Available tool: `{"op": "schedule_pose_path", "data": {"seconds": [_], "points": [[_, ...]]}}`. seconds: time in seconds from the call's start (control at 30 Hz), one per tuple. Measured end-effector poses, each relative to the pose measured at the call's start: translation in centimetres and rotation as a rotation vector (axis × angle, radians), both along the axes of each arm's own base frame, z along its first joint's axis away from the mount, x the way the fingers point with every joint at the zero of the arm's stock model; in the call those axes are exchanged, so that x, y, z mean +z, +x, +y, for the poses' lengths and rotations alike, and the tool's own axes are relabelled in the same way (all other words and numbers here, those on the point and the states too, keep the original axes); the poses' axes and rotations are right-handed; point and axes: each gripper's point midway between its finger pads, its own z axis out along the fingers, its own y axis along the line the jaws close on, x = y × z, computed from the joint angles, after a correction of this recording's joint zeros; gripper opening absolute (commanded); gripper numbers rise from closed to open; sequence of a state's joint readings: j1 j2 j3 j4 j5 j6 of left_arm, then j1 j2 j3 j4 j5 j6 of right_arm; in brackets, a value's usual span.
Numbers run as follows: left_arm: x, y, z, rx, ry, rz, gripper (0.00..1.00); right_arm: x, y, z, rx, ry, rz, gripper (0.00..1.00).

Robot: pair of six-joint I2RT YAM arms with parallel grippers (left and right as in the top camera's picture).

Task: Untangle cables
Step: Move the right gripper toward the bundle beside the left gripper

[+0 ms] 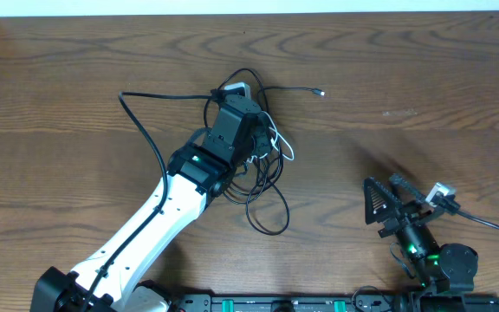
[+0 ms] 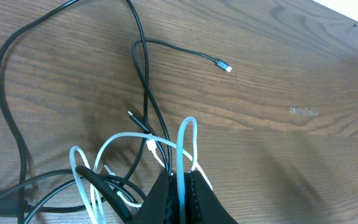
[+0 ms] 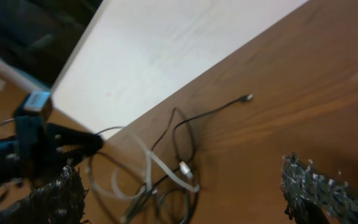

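A tangle of thin black cables [image 1: 265,186] and one white cable [image 1: 277,139] lies at the table's middle. One black cable ends in a small plug [image 1: 320,93] to the right. My left gripper [image 1: 241,108] sits over the tangle, shut on the white cable [image 2: 185,149], which loops up between its fingers [image 2: 184,186]. Black cables [image 2: 143,74] trail away above it. My right gripper [image 1: 388,204] is open and empty at the lower right, well apart from the tangle [image 3: 166,180].
The wooden table [image 1: 423,78] reaches a white wall edge at the back [image 1: 249,7]. The left arm's white link [image 1: 145,234] crosses the lower left. The right arm's base [image 1: 444,264] stands at the front right.
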State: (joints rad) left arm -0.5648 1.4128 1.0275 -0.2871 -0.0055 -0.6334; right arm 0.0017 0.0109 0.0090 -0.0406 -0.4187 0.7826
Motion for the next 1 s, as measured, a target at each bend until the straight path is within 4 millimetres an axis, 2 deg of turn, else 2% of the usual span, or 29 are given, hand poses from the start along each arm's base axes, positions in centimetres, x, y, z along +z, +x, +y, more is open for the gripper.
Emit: {"op": "schedule_pose_path", "data": {"seconds": [0.1, 0.17, 0.3, 0.37, 0.6, 0.83, 1.0], "points": [[0.0, 0.0, 0.0, 0.002, -0.002, 0.001, 0.08, 0.5, -0.1, 0.3, 0.019, 0.044, -0.005, 0.99], [0.0, 0.0, 0.0, 0.002, -0.002, 0.002, 0.08, 2.1, -0.2, 0.5, 0.031, 0.047, -0.071, 0.99], [0.1, 0.0, 0.0, 0.005, -0.007, 0.000, 0.08, 3.1, -0.5, 1.0, 0.065, 0.045, -0.116, 0.89], [0.3, 0.3, -0.2, 0.010, -0.019, -0.011, 0.08, 2.6, -0.8, 1.5, 0.098, 0.042, -0.094, 0.88], [0.8, 0.6, -0.4, 0.013, -0.036, -0.031, 0.08, -1.2, -0.8, 2.8, 0.180, 0.058, 0.124, 0.85], [0.8, 0.6, -0.4, 0.020, -0.049, -0.026, 0.08, -1.1, 0.1, 4.7, 0.300, 0.098, 0.324, 0.84], [1.2, 0.8, -0.6, 0.055, -0.093, -0.022, 0.08, -2.5, 0.8, 7.6, 0.421, 0.086, 0.456, 0.87]]}}
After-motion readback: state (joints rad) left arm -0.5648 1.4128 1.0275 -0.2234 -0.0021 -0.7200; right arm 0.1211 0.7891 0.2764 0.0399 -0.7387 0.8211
